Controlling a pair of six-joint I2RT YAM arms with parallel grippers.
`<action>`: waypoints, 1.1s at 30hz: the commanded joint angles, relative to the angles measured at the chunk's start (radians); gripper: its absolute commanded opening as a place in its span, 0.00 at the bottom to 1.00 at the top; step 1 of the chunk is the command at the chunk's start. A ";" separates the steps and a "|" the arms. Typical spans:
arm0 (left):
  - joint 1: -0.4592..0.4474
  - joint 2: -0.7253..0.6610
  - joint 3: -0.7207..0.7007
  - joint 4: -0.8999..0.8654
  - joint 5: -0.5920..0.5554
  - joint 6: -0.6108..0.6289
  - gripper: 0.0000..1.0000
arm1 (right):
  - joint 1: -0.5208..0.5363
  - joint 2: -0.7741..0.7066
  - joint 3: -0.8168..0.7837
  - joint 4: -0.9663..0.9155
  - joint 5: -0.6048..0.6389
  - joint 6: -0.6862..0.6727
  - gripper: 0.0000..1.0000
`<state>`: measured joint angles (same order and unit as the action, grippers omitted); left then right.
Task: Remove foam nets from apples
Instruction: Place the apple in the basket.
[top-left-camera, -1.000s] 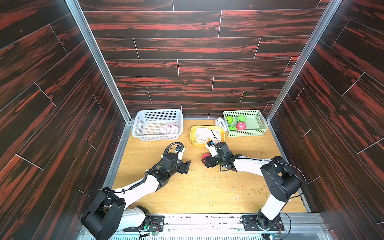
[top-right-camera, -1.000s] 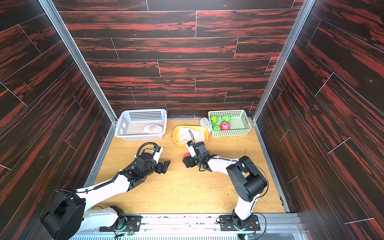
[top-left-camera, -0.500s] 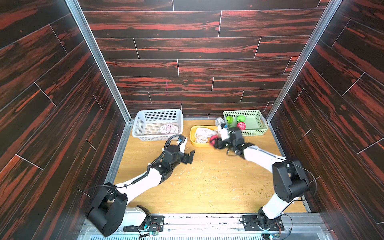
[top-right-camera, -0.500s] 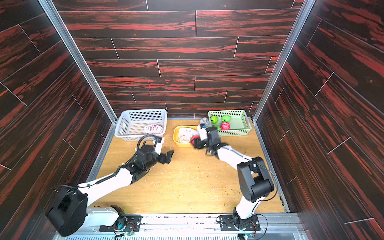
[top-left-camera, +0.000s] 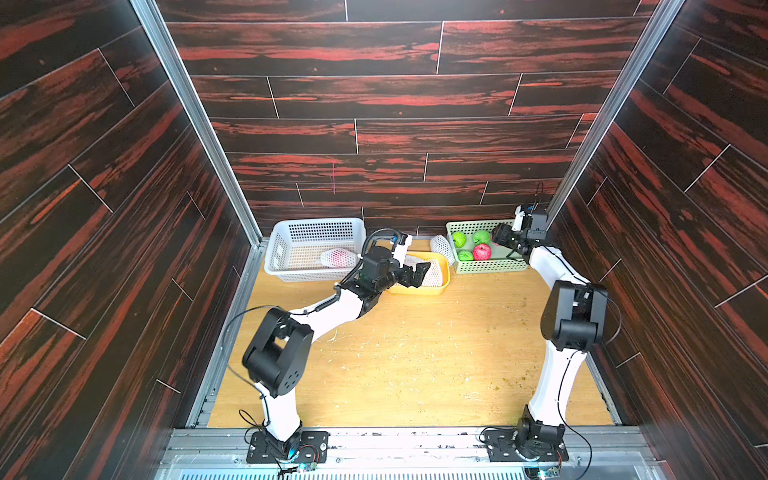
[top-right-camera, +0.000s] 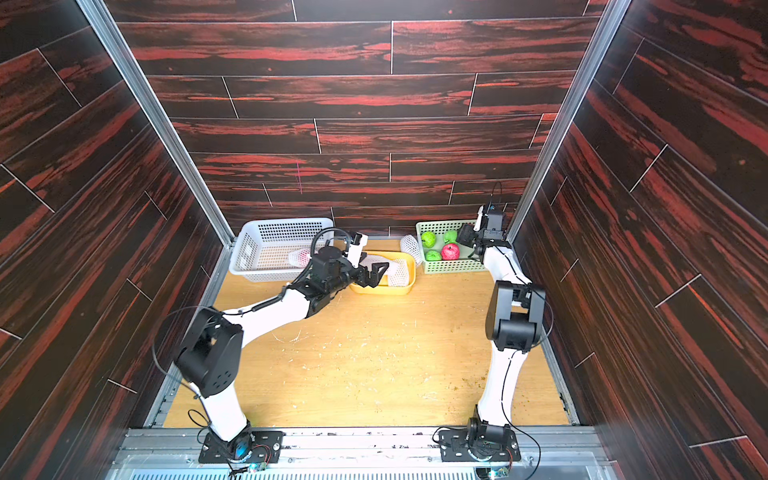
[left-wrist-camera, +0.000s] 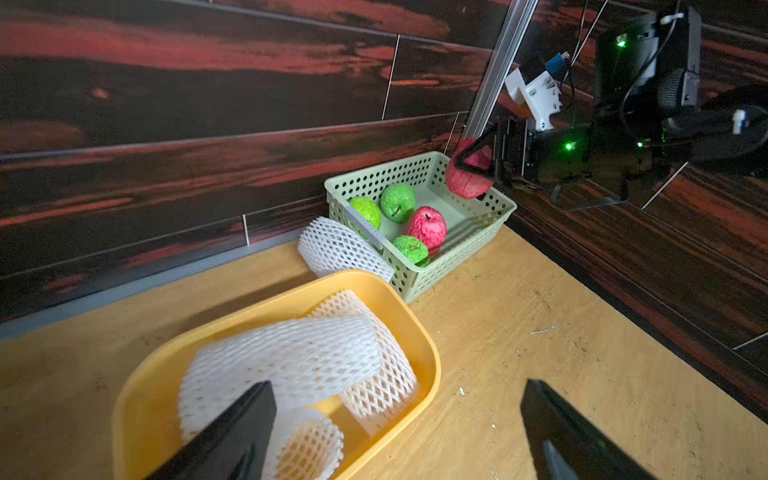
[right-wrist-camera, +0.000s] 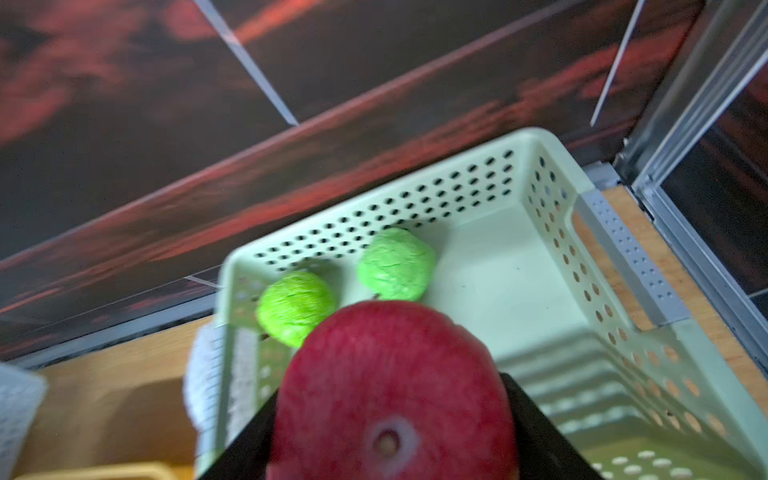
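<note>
Waiting in the white basket (top-left-camera: 291, 272) at the desk's (top-left-camera: 415, 365) back-left lies one netted apple (top-left-camera: 338, 257). Left gripper (top-left-camera: 419, 272) gapes empty over the yellow tray (top-left-camera: 432, 289) of foam nets (left-wrist-camera: 291, 361). Right gripper (left-wrist-camera: 478, 166) grips a bare red apple (right-wrist-camera: 390, 386) above the back-right green basket (top-left-camera: 490, 266); release likely comes next.

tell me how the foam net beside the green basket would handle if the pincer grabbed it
Probably floppy: the foam net is open mesh, and those in the yellow tray lie bent and flattened. Likely very light, being mostly holes. Lying as a curved tube, it might roll if nudged.
</note>
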<state>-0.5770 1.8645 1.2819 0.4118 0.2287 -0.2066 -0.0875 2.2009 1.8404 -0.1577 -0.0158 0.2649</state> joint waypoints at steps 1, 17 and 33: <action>-0.002 -0.009 0.029 0.003 0.035 -0.031 0.97 | -0.001 0.089 0.093 -0.082 0.018 -0.005 0.43; -0.001 -0.131 -0.095 0.010 -0.043 0.021 0.97 | -0.034 0.461 0.636 -0.319 0.020 -0.011 0.58; 0.012 -0.292 -0.188 -0.100 -0.157 0.087 0.98 | -0.025 0.242 0.573 -0.346 0.005 -0.046 0.93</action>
<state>-0.5751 1.6279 1.1141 0.3271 0.1207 -0.1341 -0.1181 2.5847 2.4256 -0.4831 -0.0006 0.2409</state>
